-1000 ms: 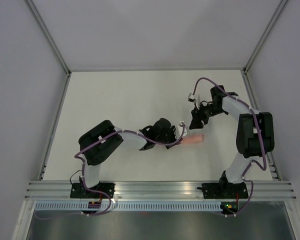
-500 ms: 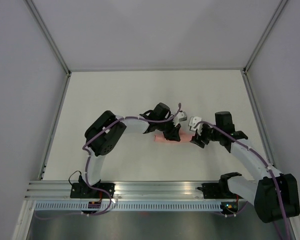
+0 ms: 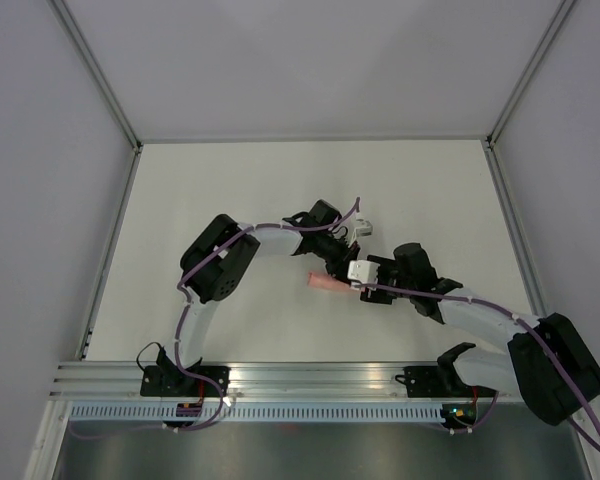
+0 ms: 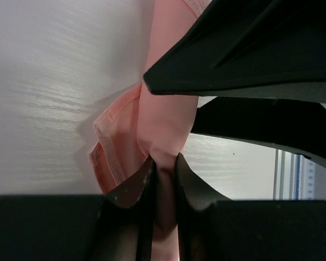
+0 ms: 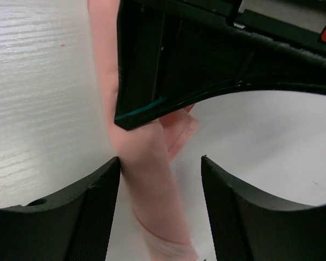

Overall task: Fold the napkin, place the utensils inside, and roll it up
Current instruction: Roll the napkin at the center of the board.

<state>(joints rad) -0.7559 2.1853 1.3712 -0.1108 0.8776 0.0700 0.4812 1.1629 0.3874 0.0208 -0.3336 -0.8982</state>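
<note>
The napkin (image 3: pixel 323 284) lies on the white table as a narrow pale pink roll. My left gripper (image 3: pixel 341 264) is shut on the napkin (image 4: pixel 165 117): both fingertips pinch a fold of the cloth at the left gripper (image 4: pixel 164 159). My right gripper (image 3: pixel 366 287) stands open astride the napkin (image 5: pixel 152 190), which touches the left fingertip of the right gripper (image 5: pixel 160 161); the other fingertip is apart from the cloth. A loose hemmed flap (image 4: pixel 106 157) sticks out beside the roll. The utensils are hidden.
The two grippers crowd each other over the roll: the right finger (image 4: pixel 250 49) fills the left wrist view, and the left gripper's body (image 5: pixel 206 60) hangs over the right. A metal rail (image 3: pixel 320 378) runs along the near edge, and walls close in the table's sides.
The right arm has moved a short way down to the roll, its jaws opening wider. The napkin has shifted left, and the left jaws have narrowed onto the cloth.
</note>
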